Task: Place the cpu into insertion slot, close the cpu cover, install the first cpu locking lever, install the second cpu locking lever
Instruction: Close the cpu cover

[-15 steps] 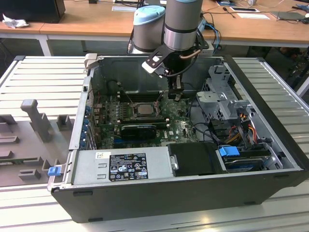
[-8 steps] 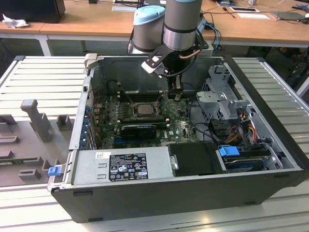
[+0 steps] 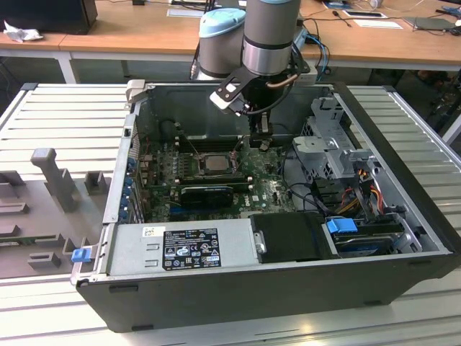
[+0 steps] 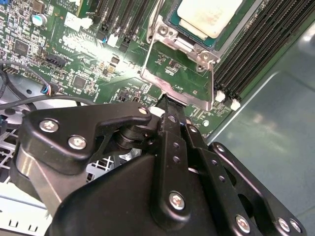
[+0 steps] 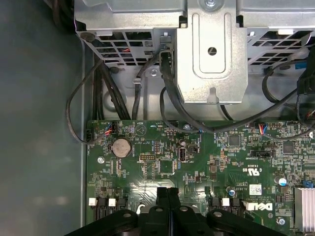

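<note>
Since the pale silvery-beige square cpu [image 4: 206,14] already lies flat in the black-rimmed square insertion slot [image 3: 193,164], the relation that matters is gripper to cover, not gripper to chip.

- The thin silver metal cpu cover [image 4: 170,88], a frame with a square cut-out, is swung open off the slot. Green board shows through the cut-out, and how steeply the frame tilts I cannot tell.
- Black gripper [image 4: 168,101]: jaws pressed together in both wrist views, with nothing seen between them. The tip is at the cover's free edge – touching or just short of it.
- From the tip, the cover comes first and the cpu lies beyond it, along the fingers' line.
- In the exterior view the gripper [image 3: 261,140] hangs just to the exterior view's right of the slot.
</note>
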Robot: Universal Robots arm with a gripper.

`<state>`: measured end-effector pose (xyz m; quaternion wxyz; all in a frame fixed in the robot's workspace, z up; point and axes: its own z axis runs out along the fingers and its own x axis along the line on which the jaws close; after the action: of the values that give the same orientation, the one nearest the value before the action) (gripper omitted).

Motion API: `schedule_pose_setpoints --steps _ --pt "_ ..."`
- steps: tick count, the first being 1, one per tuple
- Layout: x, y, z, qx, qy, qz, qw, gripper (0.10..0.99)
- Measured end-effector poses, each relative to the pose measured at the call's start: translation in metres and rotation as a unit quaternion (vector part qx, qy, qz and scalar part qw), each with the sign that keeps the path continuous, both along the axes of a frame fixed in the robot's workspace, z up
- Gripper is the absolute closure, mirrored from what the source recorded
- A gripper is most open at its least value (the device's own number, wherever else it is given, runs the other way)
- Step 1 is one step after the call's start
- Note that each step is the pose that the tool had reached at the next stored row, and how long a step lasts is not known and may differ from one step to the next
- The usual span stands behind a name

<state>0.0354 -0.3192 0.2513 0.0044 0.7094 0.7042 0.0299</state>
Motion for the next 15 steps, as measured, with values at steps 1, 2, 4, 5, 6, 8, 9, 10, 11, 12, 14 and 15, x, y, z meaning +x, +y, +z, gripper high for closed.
schedule_pose_setpoints --steps 1,2,4,5,6,8,9,10,11,12,14,15 --pt "-0.0002 0.0 0.0 0.0 0.0 0.0 1.0 0.98" --pt "-0.0004 0.0 0.0 0.0001 0.0 0.0 1.0 0.98" --pt "-0.0009 0.0 0.0 0.0001 0.0 0.0 1.0 0.98" --pt "-0.0011 0.0 0.0 0.0 0.0 0.0 1.0 0.98" --pt "-0.0013 0.0 0.0 0.0001 0.0 0.0 1.0 0.98" --pt "-0.0022 0.0 0.0 0.0001 0.0 0.0 1.0 0.98" --pt "-0.0025 0.0 0.0 0.0001 0.0 0.0 1.0 0.98" --pt "-0.0029 0.0 0.0 0.0001 0.0 0.0 1.0 0.98" --pt "-0.0033 0.0 0.0 0.0001 0.0 0.0 1.0 0.98" --pt "-0.0037 0.0 0.0 0.0001 0.0 0.0 1.0 0.98" --pt "-0.0047 0.0 0.0 0.0002 0.0 0.0 1.0 0.98" --pt "-0.005 0.0 0.0 0.0001 0.0 0.0 1.0 0.98"
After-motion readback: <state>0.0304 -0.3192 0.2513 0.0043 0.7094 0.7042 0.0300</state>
